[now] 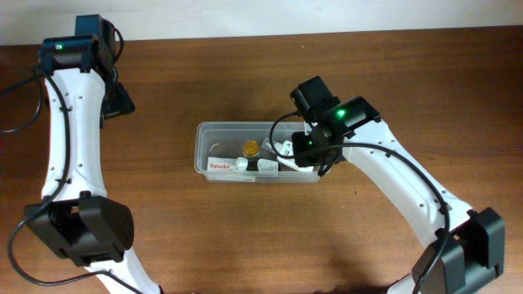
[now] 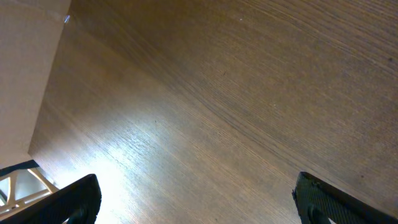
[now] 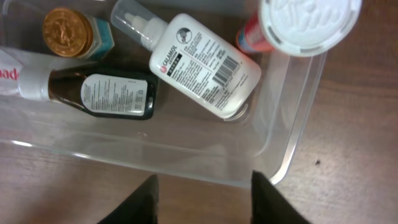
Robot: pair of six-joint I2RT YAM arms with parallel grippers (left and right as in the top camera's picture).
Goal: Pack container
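Reaching for an item seems the step: right hand (image 3: pixel 204 182), part-open and apparently empty, hangs over the clear rectangular plastic container (image 1: pixel 219 137) at centre. Next, close the fingers.

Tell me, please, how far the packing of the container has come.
Done: the container already holds a white bottle, a dark bottle, a gold-capped jar, a white-capped red tube and a Panadol box. In hand: nothing; the right claw is open above its wall, the left claw open over the table. Left: no loose item shows outside it.
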